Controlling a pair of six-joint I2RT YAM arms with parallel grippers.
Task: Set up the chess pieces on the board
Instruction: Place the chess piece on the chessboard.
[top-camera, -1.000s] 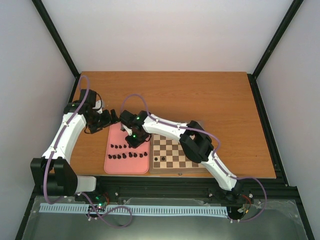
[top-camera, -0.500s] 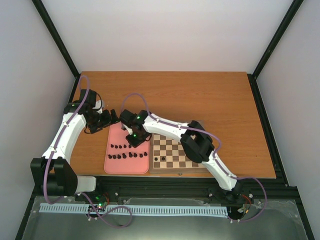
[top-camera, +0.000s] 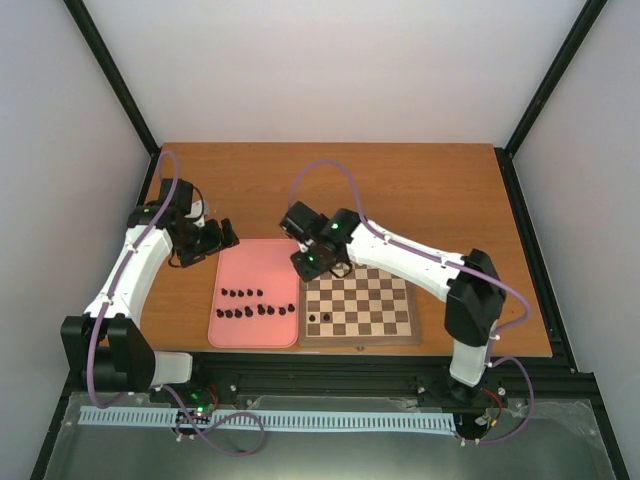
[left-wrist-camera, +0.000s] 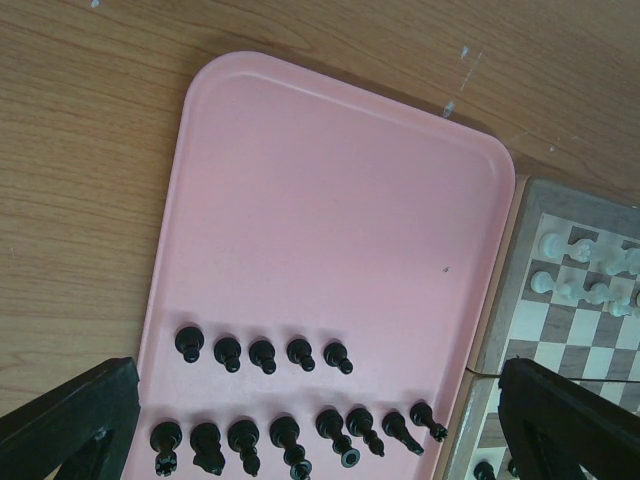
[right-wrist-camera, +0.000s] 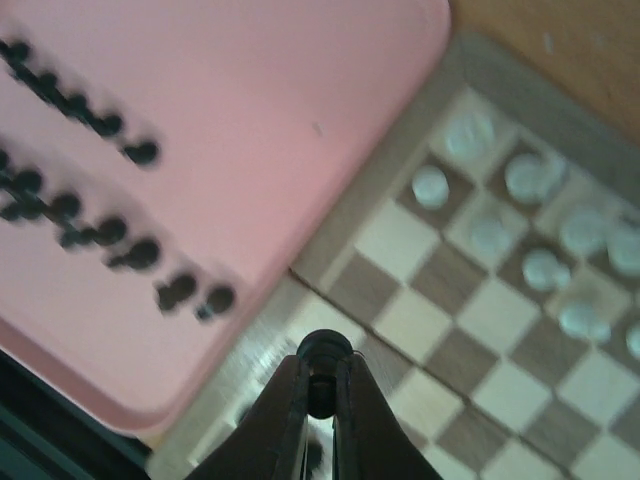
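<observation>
Pink tray (top-camera: 255, 262) flat on wood table (top-camera: 420, 190), near front edge. White pcs (left-wrist-camera: 590, 275) in 2 rows, just R of tray.

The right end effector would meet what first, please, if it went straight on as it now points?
Probably the board, on a square near the pink tray; the black chess piece the right end effector grips would touch first. Height is unclear.

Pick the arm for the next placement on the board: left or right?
Right. The right gripper is shut on a black piece over the board, at its edge by the pink tray. The left gripper hangs open and empty.
</observation>
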